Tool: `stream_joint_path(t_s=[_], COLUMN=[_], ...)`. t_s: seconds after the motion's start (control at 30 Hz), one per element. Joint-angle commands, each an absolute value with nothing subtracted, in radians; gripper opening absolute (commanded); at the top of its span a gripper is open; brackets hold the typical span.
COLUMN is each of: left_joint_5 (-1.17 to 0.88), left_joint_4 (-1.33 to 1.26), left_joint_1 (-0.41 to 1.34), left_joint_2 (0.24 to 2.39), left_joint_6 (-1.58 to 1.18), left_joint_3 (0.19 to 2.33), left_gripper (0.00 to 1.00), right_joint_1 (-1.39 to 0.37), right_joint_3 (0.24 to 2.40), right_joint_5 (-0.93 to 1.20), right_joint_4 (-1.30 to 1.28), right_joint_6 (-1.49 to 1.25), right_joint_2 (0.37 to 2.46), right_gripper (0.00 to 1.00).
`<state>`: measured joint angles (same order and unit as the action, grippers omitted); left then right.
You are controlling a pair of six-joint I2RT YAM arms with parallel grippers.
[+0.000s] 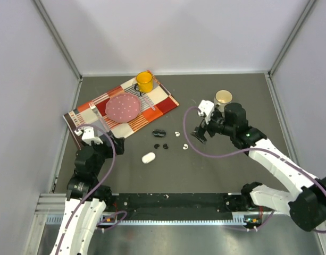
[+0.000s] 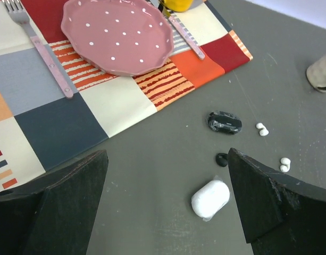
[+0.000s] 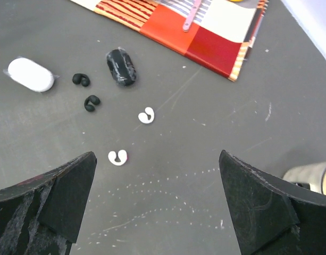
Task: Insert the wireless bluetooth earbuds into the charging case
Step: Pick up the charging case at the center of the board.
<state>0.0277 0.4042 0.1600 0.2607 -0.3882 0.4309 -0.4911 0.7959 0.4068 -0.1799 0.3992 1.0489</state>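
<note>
Both grippers hover above the grey table with their jaws spread wide and nothing held. The four earbuds lie loose on the table's middle, none of them in a case. The two black earbuds sit close together, just right of the closed white case and just near of the closed black case. The two white earbuds lie a little apart from each other, to the right of the black pair. In the right wrist view, the right gripper looks down on them. One white bud lies just ahead of its left fingertip, the other farther ahead within the span of the jaws, neither touched. From the left gripper, the white case shows just inside its right finger. One black bud sits beside that fingertip, the second is hidden, and the white buds lie beyond. The checked placemat with the pink plate lies at the far left.
</note>
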Motion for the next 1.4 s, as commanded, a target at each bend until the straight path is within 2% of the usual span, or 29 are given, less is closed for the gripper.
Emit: stream_joint_path(t_s=[0.0,0.27,0.43,0.53,0.6,0.67,0.8,1.0,1.17,1.37], left_joint_5=[-0.025,-0.029,-0.041,-0.051,-0.048,-0.041,-0.029,-0.023,-0.035,-0.041], left_joint_4=[0.365,0.350,0.350,0.347,0.348,0.351,0.350,0.350,0.347,0.347], left_joint_1=[0.161,0.160,0.160,0.160,0.158,0.158,0.160,0.158,0.158,0.158], left_joint_2=[0.294,0.344,0.371,0.382,0.382,0.373,0.353,0.336,0.347,0.357], left_joint_6=[-0.347,-0.351,-0.348,-0.330,-0.325,-0.324,-0.321,-0.319,-0.321,-0.319], left_joint_3=[0.459,0.454,0.459,0.460,0.460,0.462,0.457,0.454,0.456,0.459], left_gripper=[0.99,0.99,0.99,0.99,0.99,0.99,0.99,0.99,0.99,0.99], right_joint_1=[-0.541,-0.617,-0.635,-0.637,-0.638,-0.640,-0.640,-0.641,-0.647,-0.670], right_joint_3=[0.887,0.959,0.996,0.997,1.020,1.048,1.130,1.172,1.198,1.287], right_joint_5=[0.488,0.512,0.506,0.520,0.517,0.512,0.522,0.557,0.574,0.584], right_joint_4=[-0.186,-0.198,-0.052,0.070,0.104,0.094,0.005,-0.051,-0.052,-0.100], right_joint_6=[0.510,0.581,0.490,0.424,0.396,0.396,0.461,0.479,0.475,0.495], right_joint_2=[1.130,1.334,1.456,1.517,1.558,1.586,1.637,1.683,1.739,1.842], right_gripper=[0.99,0.92,0.85,0.75,0.76,0.81,0.81,0.68,0.64,0.63])
